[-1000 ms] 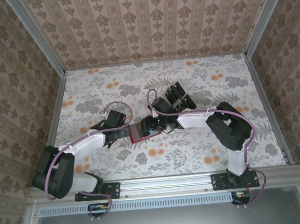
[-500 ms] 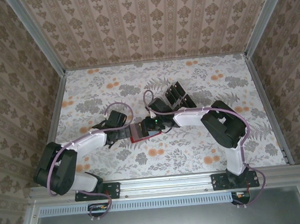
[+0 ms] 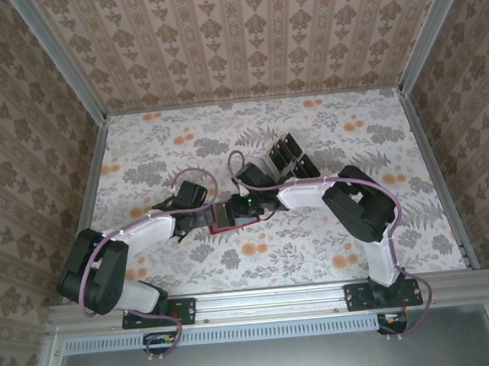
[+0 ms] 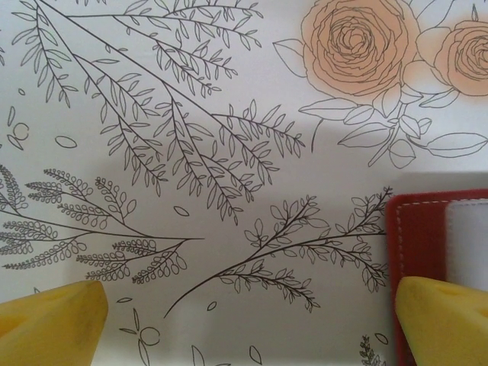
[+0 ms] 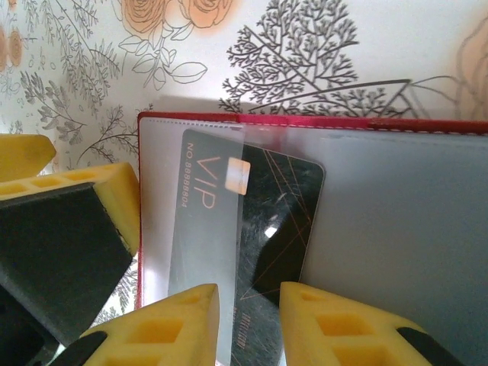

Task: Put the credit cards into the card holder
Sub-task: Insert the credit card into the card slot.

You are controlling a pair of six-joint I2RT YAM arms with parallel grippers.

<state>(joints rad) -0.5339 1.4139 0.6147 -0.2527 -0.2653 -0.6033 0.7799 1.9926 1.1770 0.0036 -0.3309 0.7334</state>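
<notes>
The card holder (image 3: 230, 220) lies open on the flowered table between my two grippers, red with clear inner sleeves (image 5: 396, 221). One black credit card (image 5: 278, 221) marked VIP lies on it, its left part under a clear pocket. My right gripper (image 5: 248, 328) hovers low over the card's near end. Its yellow fingers stand a narrow gap apart, and the card's face shows between them, wider than the gap. My left gripper (image 4: 244, 320) is wide open. Its right finger (image 4: 442, 320) rests at the holder's red corner (image 4: 427, 236).
A clear slotted rack (image 3: 289, 156) holding more dark cards stands just behind the right gripper. Patterned walls close the table on three sides. The left gripper's yellow finger (image 5: 114, 198) sits at the holder's left edge.
The right gripper has slid left over the open holder and its fingers have come closer together. The left arm has barely shifted.
</notes>
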